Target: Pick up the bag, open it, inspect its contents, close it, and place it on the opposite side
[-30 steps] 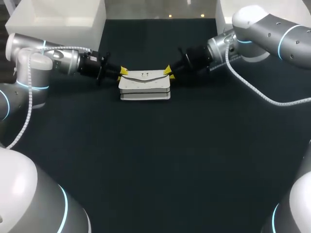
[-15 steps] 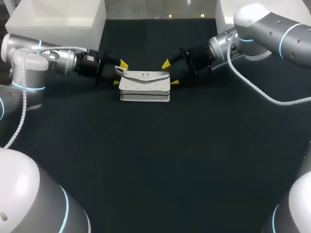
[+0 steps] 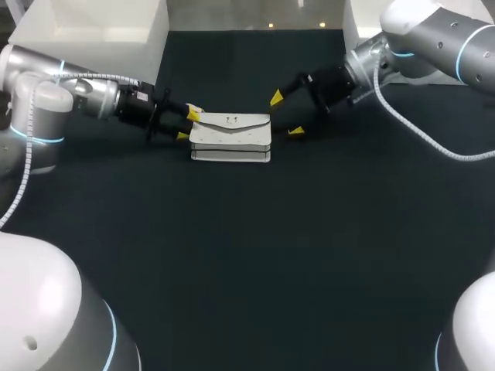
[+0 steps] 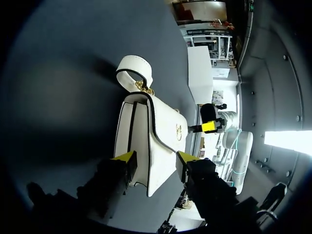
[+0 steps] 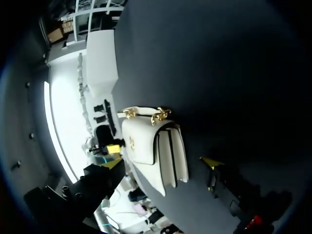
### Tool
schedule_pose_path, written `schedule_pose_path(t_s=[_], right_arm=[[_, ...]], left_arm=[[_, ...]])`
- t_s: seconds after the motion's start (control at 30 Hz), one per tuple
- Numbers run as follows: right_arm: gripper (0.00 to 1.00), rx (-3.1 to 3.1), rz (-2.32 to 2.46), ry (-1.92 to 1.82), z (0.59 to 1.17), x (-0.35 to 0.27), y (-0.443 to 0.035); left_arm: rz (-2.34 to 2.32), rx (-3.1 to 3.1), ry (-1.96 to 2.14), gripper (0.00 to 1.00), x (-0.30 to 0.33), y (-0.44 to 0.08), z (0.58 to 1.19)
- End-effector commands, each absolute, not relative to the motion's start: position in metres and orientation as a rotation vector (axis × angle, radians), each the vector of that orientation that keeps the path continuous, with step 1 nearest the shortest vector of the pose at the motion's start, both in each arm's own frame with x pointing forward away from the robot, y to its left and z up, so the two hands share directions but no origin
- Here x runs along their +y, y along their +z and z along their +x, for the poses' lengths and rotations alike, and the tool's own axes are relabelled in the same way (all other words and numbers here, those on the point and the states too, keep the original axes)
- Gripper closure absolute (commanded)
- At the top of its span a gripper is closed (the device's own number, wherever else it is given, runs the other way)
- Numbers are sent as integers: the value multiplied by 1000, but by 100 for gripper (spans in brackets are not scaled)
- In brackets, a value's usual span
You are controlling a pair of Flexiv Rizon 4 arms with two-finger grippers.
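Right of the bag [image 3: 230,137], right jaws have pulled back, spread apart.

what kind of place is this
Probably a robotics lab test bench: two yellow-tipped robot hands, the left hand and the right hand, flank a small white leather handbag staged on a dark cloth-covered table.
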State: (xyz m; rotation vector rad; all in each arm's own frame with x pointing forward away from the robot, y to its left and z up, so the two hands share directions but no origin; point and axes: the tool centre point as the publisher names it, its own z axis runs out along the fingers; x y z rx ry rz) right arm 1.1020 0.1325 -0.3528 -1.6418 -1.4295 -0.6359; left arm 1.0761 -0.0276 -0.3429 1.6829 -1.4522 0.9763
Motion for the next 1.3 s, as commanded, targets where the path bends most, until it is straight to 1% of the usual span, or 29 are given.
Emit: schedule_pose_path(t_s=[0.03, 0.07, 0.1, 0.17, 0.3, 0.33, 0.43, 0.47, 0.5, 0.53, 0.57, 0.97, 1.3], right_arm=[[0, -1435, -1681, -650, 1094, 125, -347], [0, -1438, -1685, -647, 1094, 124, -347], [0, -1440, -1687, -646, 1094, 123, -347], [0, -1448, -1696, -643, 1093, 120, -346], [0, -1456, -1717, -631, 1094, 113, -345], [0, -1455, -1724, -628, 1094, 112, -345], [0, -1459, -1738, -618, 1095, 107, -345], [0, -1460, -1740, -617, 1095, 106, -345], [0, -1462, -1743, -615, 1095, 105, -345], [0, -1462, -1745, -614, 1095, 103, -345], [0, -1465, -1750, -610, 1096, 102, -345], [0, -1549, -1809, -540, 1095, 75, -337], [0, -1632, -1944, -468, 1087, 32, -323]], left_arm=[[1699, -1456, 971, 45, -28, -342, 1068], [1701, -1457, 968, 51, -29, -343, 1068], [1703, -1458, 964, 52, -29, -344, 1069], [1706, -1455, 940, 60, -30, -347, 1071], [1704, -1469, 905, 59, -34, -350, 1071], [1704, -1470, 903, 60, -34, -351, 1070], [1705, -1470, 895, 70, -34, -352, 1069], [1708, -1469, 892, 74, -34, -352, 1069], [1711, -1467, 889, 87, -34, -353, 1069], [1716, -1466, 885, 98, -33, -353, 1069], [1718, -1465, 884, 100, -33, -354, 1069], [1717, -1494, 882, 100, -15, -350, 1070], [1697, -1583, 849, 100, 31, -344, 1076]])
